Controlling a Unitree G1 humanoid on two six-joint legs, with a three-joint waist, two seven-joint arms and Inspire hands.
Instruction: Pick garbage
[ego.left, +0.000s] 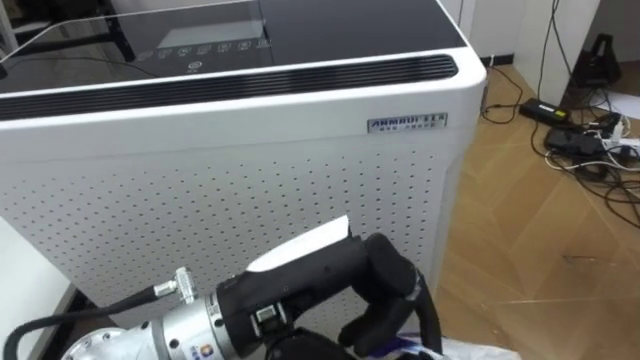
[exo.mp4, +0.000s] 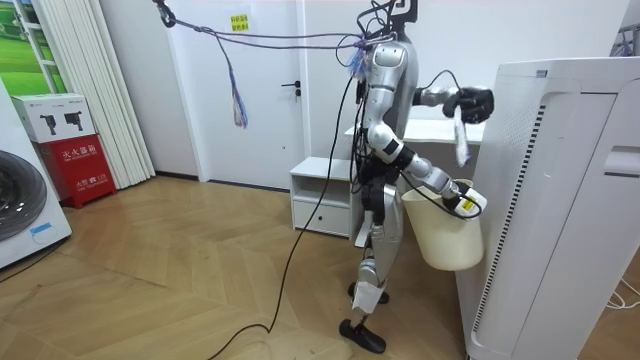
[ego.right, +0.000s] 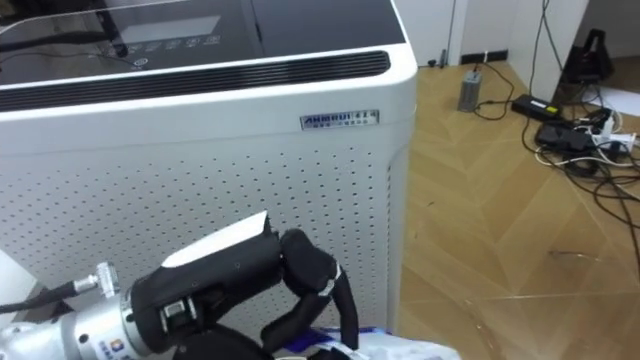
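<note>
Now the left hand (ego.left: 330, 272) is raised in front of the air purifier (ego.left: 250, 170). Its fingers are curled shut on the garbage (exo.mp4: 461, 145), a limp white scrap with a bit of purple on it that hangs down from under the fingers. Below that hand, only a little below the scrap's lower end, is the mouth of a cream bucket (exo.mp4: 440, 240). The right hand (exo.mp4: 468, 203) carries it off the floor at its rim; how that hand grips is too small to tell. The purifier's dotted front panel is just beyond the left hand's knuckles, near but apart. Off to that hand's right, on the wood floor (ego.left: 540, 250), lies a tangle of cables (ego.left: 585, 140).

The pick looks done and the drop is what remains, by my reading. The chief risk is a miss. From the side the scrap seems to hang over the bucket, yet I cannot tell whether it lines up in depth. Letting go off-line would send it to the floor between robot and purifier. A scrap this light may also cling to the fingers when they open, or drift sideways as it falls. Lowering the left hand carelessly could scrape its knuckles along the panel. Any swing of the bucket would move the target from under the hand.
</note>
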